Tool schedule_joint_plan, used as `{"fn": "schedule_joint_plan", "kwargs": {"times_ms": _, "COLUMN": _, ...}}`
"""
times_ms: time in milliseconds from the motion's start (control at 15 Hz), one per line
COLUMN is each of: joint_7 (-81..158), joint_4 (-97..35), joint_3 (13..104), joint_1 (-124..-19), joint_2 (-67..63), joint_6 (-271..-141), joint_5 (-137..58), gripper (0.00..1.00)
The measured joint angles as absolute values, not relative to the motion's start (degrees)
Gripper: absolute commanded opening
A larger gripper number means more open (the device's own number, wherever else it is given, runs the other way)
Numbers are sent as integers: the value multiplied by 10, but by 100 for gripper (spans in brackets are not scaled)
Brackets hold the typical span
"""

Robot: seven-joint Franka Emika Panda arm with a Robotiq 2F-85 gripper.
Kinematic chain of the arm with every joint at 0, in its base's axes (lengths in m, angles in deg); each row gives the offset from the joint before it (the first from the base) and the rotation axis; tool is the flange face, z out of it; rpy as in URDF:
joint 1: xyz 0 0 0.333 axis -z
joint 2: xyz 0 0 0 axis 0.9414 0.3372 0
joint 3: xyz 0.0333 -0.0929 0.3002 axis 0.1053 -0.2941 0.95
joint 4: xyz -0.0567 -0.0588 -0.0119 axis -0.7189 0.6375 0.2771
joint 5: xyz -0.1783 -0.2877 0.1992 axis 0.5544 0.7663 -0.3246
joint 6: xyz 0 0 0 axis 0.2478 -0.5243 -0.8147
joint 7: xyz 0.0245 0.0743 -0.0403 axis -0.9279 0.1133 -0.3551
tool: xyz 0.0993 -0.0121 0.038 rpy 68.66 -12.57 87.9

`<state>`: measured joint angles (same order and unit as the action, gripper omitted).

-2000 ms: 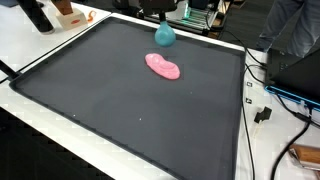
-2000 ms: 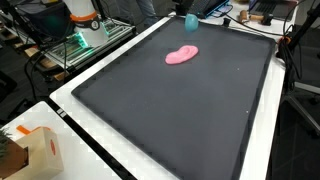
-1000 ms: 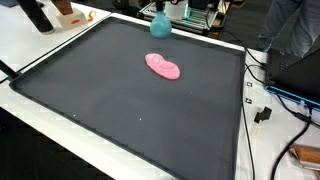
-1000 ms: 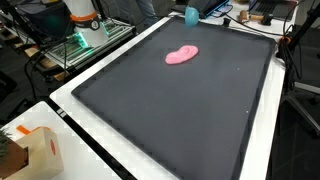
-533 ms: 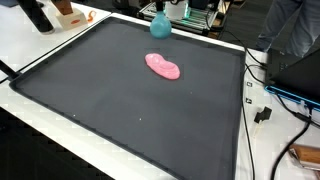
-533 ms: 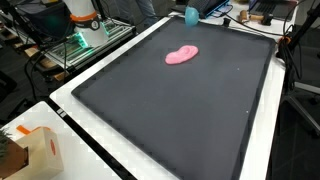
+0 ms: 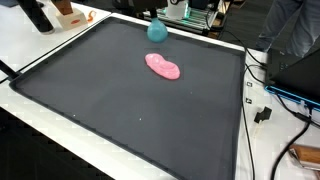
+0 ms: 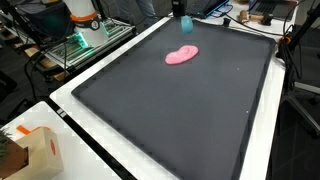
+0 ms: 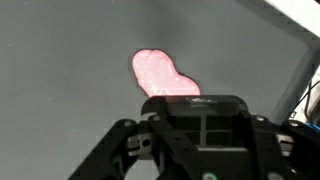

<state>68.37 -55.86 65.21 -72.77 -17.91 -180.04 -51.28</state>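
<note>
Pincer [image 9: 198,110] hovers at the far edge of the black mat [image 7: 100,110], clenched on a teal object [image 7: 157,31]. Pink blob [image 9: 160,75] lies just ahead on the mat, its long axis slanting toward the pincer.

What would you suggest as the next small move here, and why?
Probably ease the arm toward the pink blob: the wrist view shows it close ahead, lying free on the mat, with the teal thing held in the pincer at the mat's far edge.
</note>
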Motion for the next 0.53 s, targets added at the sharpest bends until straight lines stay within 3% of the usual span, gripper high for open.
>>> {"fn": "schedule_joint_plan", "kwargs": {"times_ms": 533, "joint_7": 1022, "joint_4": -616, "joint_3": 626, "joint_1": -701, "joint_2": -168, "joint_6": -1840, "joint_5": -562, "gripper": 35}}
